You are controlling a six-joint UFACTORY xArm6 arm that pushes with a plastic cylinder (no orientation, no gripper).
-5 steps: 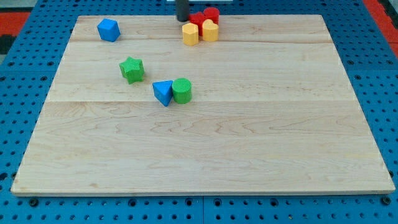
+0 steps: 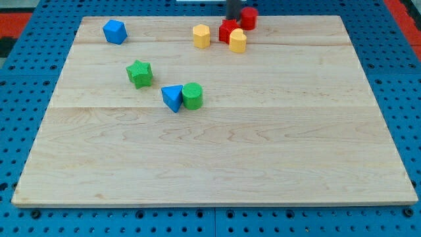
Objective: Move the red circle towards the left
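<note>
The red circle (image 2: 248, 18) sits at the view's top edge of the wooden board (image 2: 210, 151), right of centre. My tip (image 2: 233, 18) is just to its left, touching or nearly touching it. A second red block (image 2: 227, 31), star-like, lies right below the tip. A yellow block (image 2: 238, 41) touches that red block's lower right. Another yellow block (image 2: 201, 35) stands apart to the left.
A blue block (image 2: 114, 31) is at the top left. A green star (image 2: 139, 73) lies below it. A blue triangle (image 2: 172, 98) and a green circle (image 2: 192, 96) touch each other near the board's middle left.
My tip has moved right along the top edge. The red circle, the other red block and one yellow block have shifted right with it. The left yellow block stayed.
</note>
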